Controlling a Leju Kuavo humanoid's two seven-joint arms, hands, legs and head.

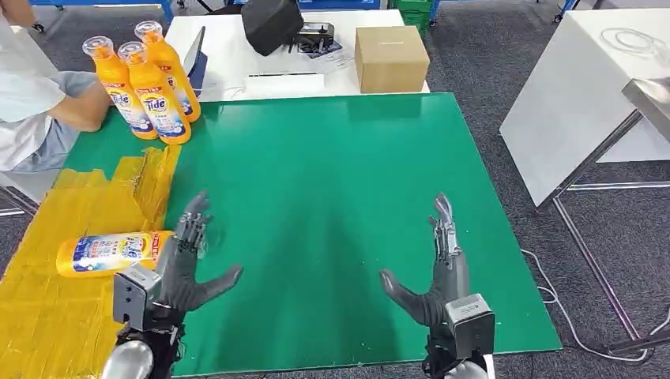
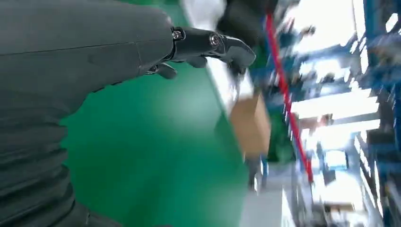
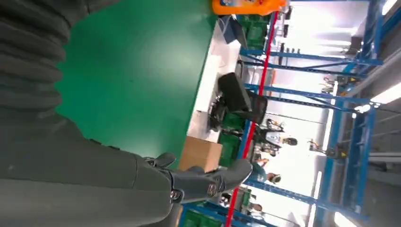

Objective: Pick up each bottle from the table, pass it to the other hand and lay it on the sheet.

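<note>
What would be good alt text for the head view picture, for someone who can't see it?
Both the left robot hand and the right robot hand hover open and empty over a green table. One orange bottle lies on a yellow sheet at the left; three orange bottles stand at the far left corner, beside a seated person.

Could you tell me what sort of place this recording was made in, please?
Probably a robot test bench in a warehouse-like workshop. A green table mat with a yellow sheet forms a staged work area, blue industrial racking lines the background, and Tide detergent bottles stand ready as practice items.
</note>
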